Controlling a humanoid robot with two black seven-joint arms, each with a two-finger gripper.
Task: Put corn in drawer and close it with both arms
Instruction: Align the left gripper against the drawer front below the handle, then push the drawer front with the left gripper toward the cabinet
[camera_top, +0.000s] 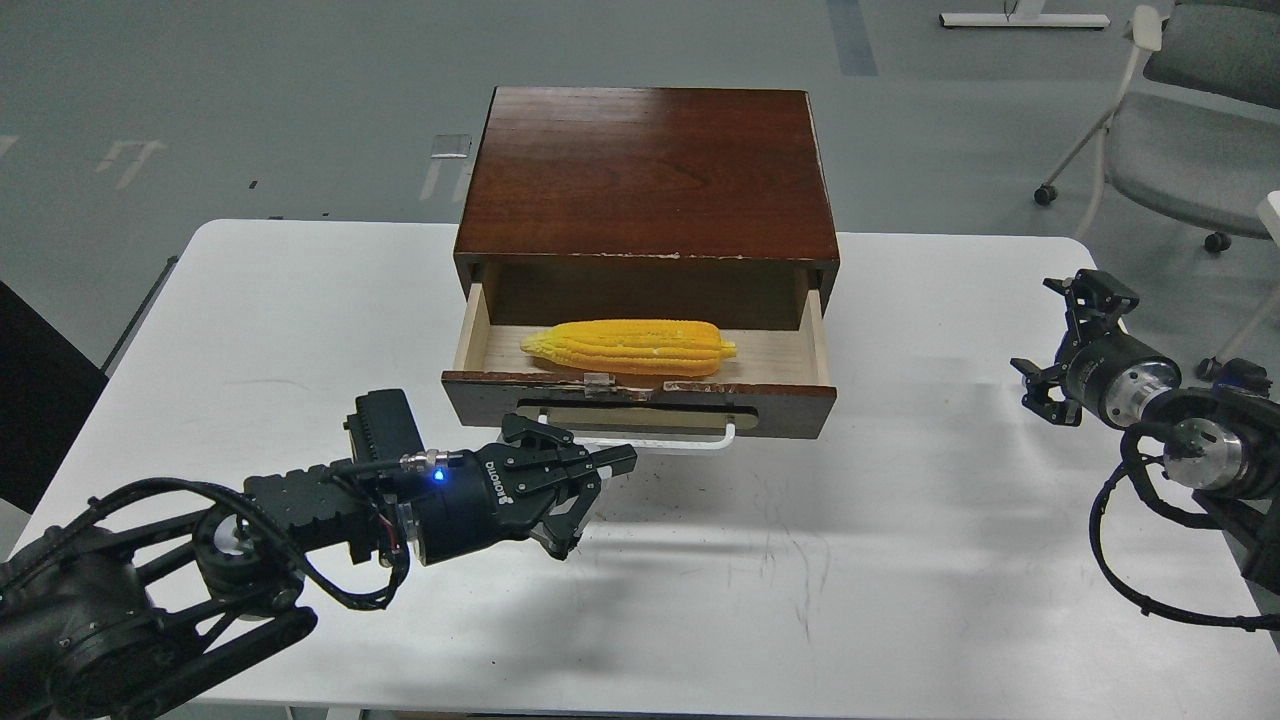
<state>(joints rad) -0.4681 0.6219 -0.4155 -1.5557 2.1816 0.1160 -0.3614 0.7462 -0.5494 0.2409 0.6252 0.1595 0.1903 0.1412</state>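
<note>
Hovering just before the handle (650, 440), the left gripper (590, 495) has its fingers closed and holds nothing. Corn (630, 347) lies inside the open drawer (640, 400) (lengthwise, along the front board), so the placing looks done and closing is the step in hand. Next, I judge, a flat push on the drawer front is needed. The right gripper (1065, 340) waits well apart, fingers splayed, empty.

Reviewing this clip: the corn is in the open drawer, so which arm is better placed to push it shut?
Left. The left gripper sits just in front of the drawer, near its white handle, with the corn already inside. The right gripper is far off by the table's right edge.
</note>
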